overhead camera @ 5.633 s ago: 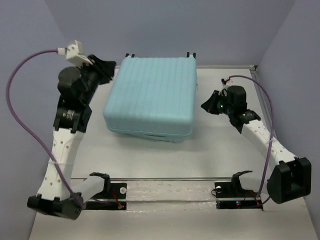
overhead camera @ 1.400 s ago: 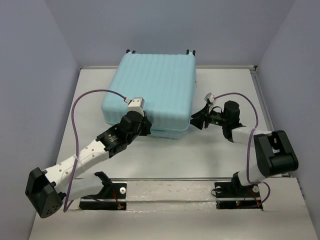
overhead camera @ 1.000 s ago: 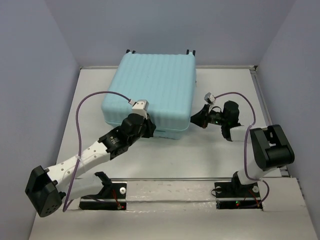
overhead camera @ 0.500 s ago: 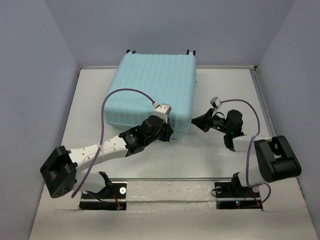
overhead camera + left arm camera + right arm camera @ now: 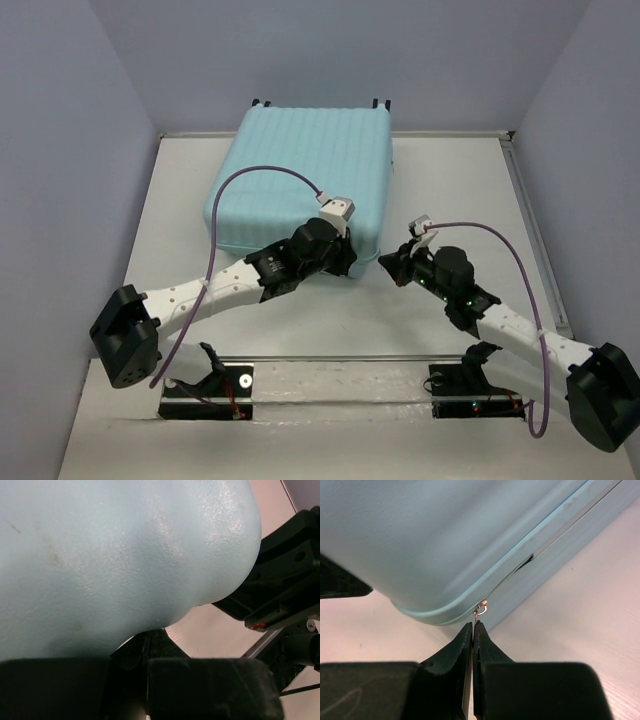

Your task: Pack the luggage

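Note:
The luggage lies flat with its lid down, pale aqua and ribbed, at the back middle of the table. My left gripper is shut, with nothing between its fingers. It is pressed against the shell at the near right corner, its tips tucked under the curve. My right gripper sits just off that same corner. In the right wrist view it is shut on the small metal zipper pull. A dark gap shows in the seam to the right of the pull.
The white table is walled by lilac panels on three sides. A metal rail with both arm bases runs along the near edge. The right arm's black wrist hangs close beside my left gripper.
My left gripper has slid right along the luggage's near edge to its right corner. My right gripper has come round from the right side to that corner, with the zipper pull in it.

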Action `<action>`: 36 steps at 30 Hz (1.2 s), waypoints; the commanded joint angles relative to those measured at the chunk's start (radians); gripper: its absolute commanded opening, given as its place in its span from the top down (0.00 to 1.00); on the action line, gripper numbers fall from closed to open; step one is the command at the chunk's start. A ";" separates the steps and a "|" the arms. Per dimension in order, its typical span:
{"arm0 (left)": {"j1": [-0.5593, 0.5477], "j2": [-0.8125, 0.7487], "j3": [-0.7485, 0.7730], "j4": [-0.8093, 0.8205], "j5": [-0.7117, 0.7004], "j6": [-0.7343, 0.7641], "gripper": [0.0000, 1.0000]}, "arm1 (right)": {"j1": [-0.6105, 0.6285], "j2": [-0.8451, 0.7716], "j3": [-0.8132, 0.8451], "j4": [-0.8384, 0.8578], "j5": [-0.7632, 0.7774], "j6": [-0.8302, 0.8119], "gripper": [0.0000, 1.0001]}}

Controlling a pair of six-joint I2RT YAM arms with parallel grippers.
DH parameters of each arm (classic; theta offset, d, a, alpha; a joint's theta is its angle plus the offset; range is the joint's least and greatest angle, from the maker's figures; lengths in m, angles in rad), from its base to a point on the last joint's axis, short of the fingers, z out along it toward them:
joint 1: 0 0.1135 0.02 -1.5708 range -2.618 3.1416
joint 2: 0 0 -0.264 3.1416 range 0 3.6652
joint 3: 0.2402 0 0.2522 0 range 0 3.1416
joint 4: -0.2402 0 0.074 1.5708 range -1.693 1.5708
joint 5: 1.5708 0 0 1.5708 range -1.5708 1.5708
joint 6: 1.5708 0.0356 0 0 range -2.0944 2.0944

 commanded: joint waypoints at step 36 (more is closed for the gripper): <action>0.348 -0.143 0.340 -0.167 -0.207 -0.004 0.80 | 0.688 0.474 0.071 0.547 0.718 0.433 0.93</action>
